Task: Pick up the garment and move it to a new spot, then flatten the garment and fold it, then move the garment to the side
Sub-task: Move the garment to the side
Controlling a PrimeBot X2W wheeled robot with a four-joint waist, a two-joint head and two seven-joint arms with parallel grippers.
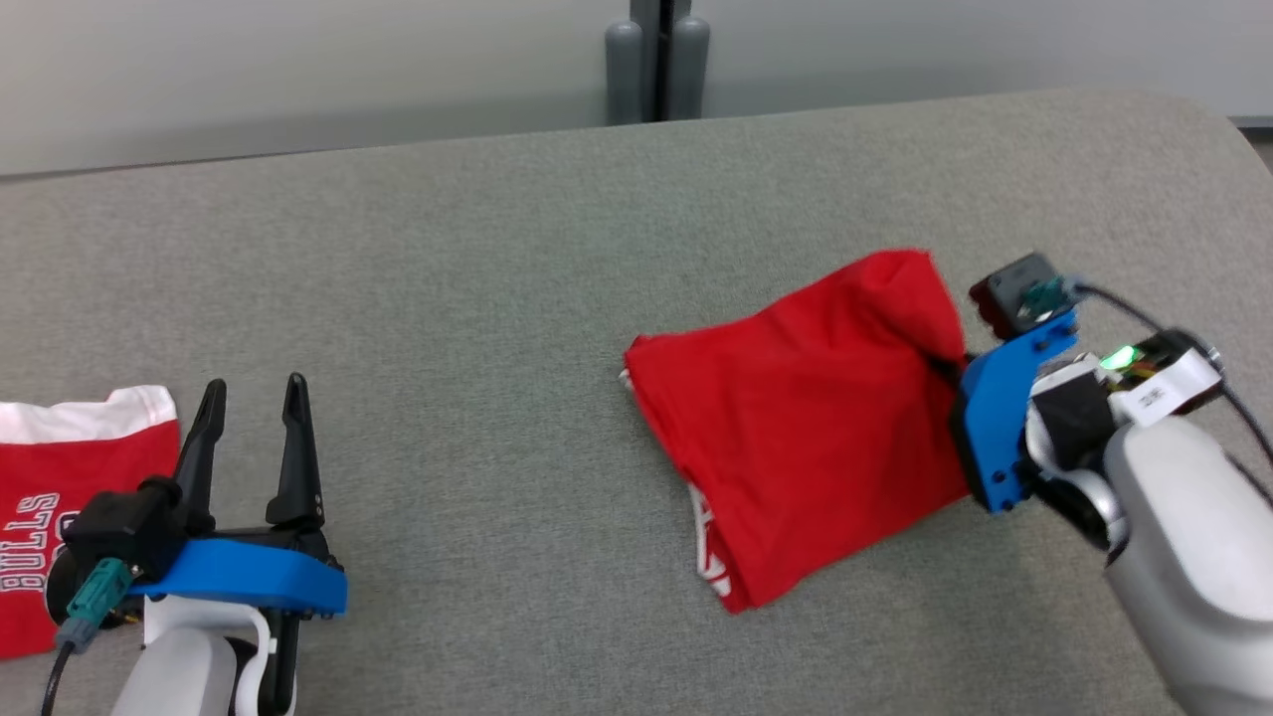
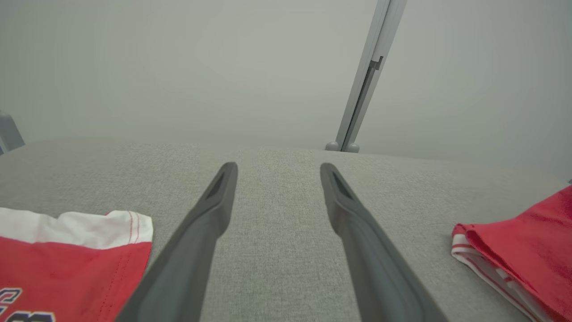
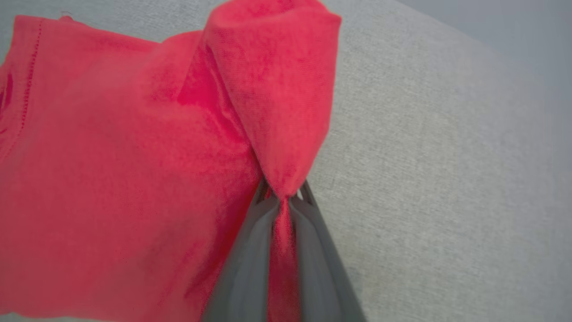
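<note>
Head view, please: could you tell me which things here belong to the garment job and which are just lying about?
In the job:
red garment, pinched at its edge by the shut right gripper
grey table under it

Lying about:
lettered red and white shirt, beside the open left gripper
grey posts behind the table

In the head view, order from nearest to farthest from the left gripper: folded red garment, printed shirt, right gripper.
1. printed shirt, just left of it.
2. folded red garment, middle right.
3. right gripper, at the garment's right edge.
</note>
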